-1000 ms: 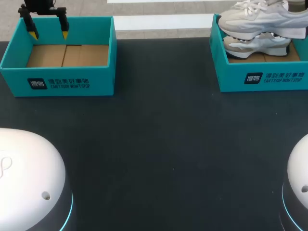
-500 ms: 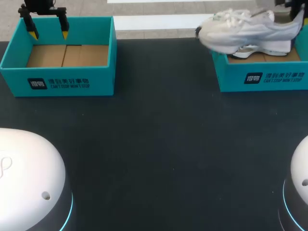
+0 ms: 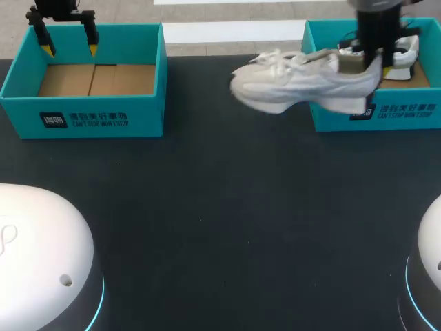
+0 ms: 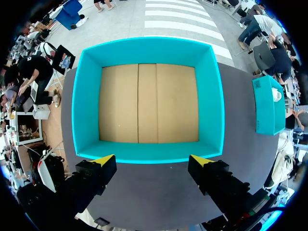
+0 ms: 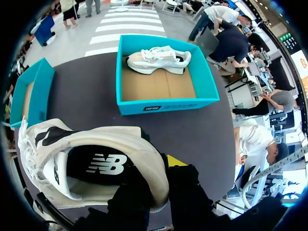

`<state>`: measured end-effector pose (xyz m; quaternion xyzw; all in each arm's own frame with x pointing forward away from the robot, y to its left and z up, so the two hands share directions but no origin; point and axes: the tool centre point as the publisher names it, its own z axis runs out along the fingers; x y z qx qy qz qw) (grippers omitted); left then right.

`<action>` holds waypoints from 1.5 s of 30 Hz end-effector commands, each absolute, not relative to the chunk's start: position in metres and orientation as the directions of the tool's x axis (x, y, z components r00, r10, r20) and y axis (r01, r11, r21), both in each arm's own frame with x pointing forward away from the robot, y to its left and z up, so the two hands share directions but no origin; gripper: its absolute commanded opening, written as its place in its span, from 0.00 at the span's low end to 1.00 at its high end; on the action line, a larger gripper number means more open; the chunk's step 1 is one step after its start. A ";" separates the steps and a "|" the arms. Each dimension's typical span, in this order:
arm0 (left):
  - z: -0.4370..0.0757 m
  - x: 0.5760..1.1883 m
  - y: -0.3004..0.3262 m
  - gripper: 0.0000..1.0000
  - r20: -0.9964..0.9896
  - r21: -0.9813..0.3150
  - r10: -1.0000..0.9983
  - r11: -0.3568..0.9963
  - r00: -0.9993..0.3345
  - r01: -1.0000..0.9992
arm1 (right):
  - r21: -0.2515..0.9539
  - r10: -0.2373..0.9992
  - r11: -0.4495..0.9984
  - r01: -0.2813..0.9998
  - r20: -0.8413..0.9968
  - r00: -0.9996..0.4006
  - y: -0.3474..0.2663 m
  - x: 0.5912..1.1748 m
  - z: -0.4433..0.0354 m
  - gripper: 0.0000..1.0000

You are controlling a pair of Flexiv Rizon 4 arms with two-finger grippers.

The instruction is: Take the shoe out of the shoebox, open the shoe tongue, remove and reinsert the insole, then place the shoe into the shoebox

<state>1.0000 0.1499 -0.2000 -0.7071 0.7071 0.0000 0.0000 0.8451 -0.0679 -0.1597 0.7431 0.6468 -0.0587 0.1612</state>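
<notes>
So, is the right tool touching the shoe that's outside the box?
Touching. The right wrist view shows the right tool clamped on the heel of the shoe, with one finger inside the shoe and one outside.

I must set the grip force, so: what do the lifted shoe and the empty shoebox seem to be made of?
The shoe looks like matte cream textile, perhaps with suede-like panels, plus laces and a thicker, foam-like sole. The empty shoebox looks like cardboard: matte teal walls, a plain brown floor with flap seams.
</notes>
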 end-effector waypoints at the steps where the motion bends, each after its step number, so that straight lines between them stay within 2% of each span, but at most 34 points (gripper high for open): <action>1: -0.200 1.000 0.150 1.00 0.000 0.000 -1.000 0.000 0.000 -1.000 | 0.161 0.921 -0.119 0.980 -0.350 0.170 -0.024 0.836 -0.175 0.00; 8: -0.200 1.000 0.150 1.00 0.000 0.000 -1.000 0.000 0.000 -1.000 | 0.161 0.916 -0.134 0.978 -0.355 0.184 0.014 0.791 -0.198 0.00; 22: -0.200 1.000 0.150 1.00 0.000 0.000 -1.000 0.000 0.000 -1.000 | 0.128 0.906 -0.136 0.982 -0.385 0.175 0.034 0.733 -0.268 0.00; 33: -0.200 1.000 0.150 1.00 0.000 0.000 -1.000 0.000 0.000 -1.000 | 0.089 0.932 -0.086 0.992 -0.345 0.112 0.060 0.722 -0.305 0.00; 45: -0.200 1.000 0.150 1.00 0.000 0.000 -1.000 0.000 0.000 -1.000 | 0.109 0.954 -0.009 0.994 -0.297 0.041 0.100 0.729 -0.339 0.00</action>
